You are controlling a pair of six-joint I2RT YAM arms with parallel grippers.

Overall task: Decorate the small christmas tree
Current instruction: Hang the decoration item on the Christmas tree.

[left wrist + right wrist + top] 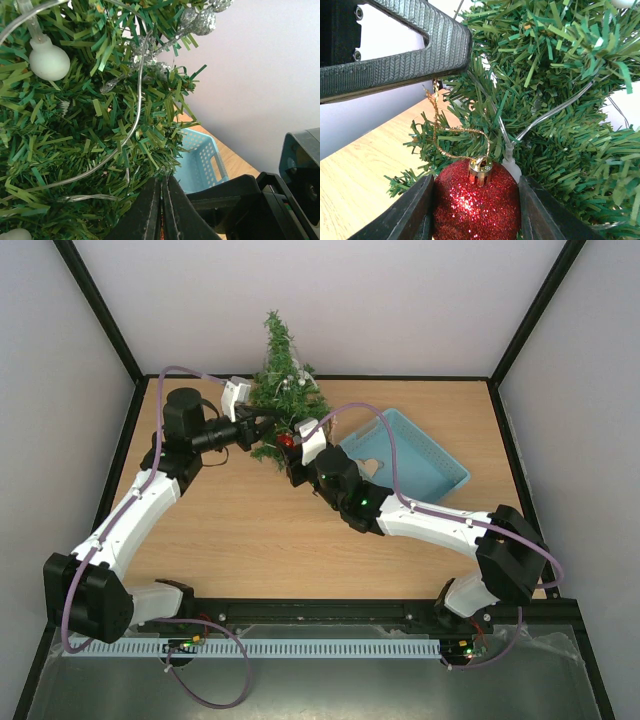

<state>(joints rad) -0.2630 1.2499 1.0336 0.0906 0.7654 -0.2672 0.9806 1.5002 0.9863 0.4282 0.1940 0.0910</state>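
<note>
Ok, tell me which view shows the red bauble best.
Right wrist view: the red bauble sits large in the right hand, gold loop visible. The top view shows only a small red dot; the left wrist view, only a sliver of red at the fingers.

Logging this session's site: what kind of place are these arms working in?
Most likely a lab robot test cell, not a home: a wooden tabletop boxed in by plain white panels on a black frame, with a black mounting rail along its near edge.
</note>
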